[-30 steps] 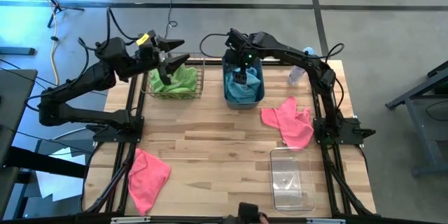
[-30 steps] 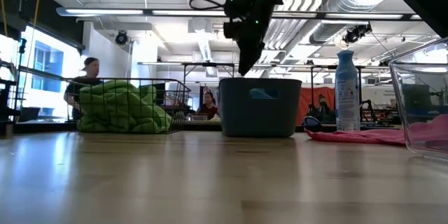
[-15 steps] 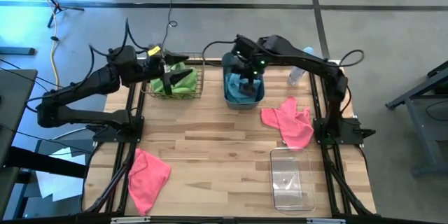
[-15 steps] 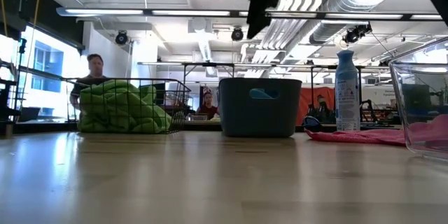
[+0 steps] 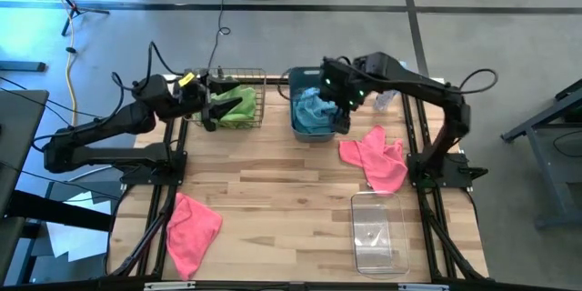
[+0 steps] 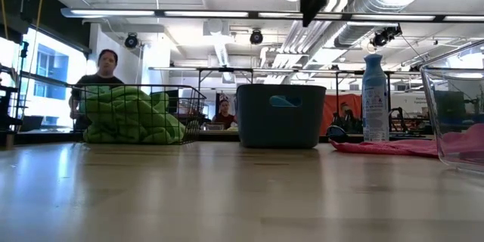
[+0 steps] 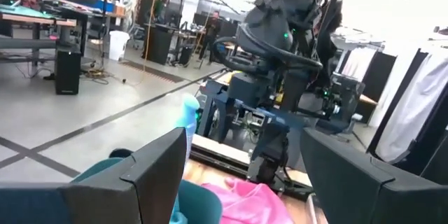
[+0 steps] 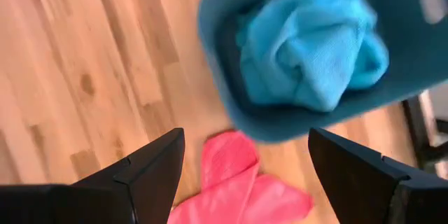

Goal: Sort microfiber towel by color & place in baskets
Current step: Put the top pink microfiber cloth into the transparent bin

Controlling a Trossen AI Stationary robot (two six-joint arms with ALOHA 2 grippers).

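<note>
Lime green towels [image 5: 236, 105] fill the dark wire basket [image 6: 193, 102]. Light blue towels [image 8: 315, 56] lie in the slate-blue tub [image 6: 281, 115]. One pink towel [image 5: 375, 159] is spread on the table right of the tub, and another [image 5: 191, 225] lies at the near left. The clear bin [image 5: 377, 232] stands near right. My left gripper [image 5: 211, 109] hangs open and empty at the basket's left side. My right gripper [image 8: 245, 154] is open and empty, high over the tub's right edge [image 5: 344, 109].
A pale blue spray bottle [image 6: 375, 98] stands at the far right, behind the pink towel. Bare wood lies across the table's middle and near side. A person [image 6: 106, 64] shows in the room beyond the wire basket.
My right gripper has risen out of the blue tub and moved toward the table's right, leaving the blue towel in the tub. My left gripper has moved lower, staying at the wire basket.
</note>
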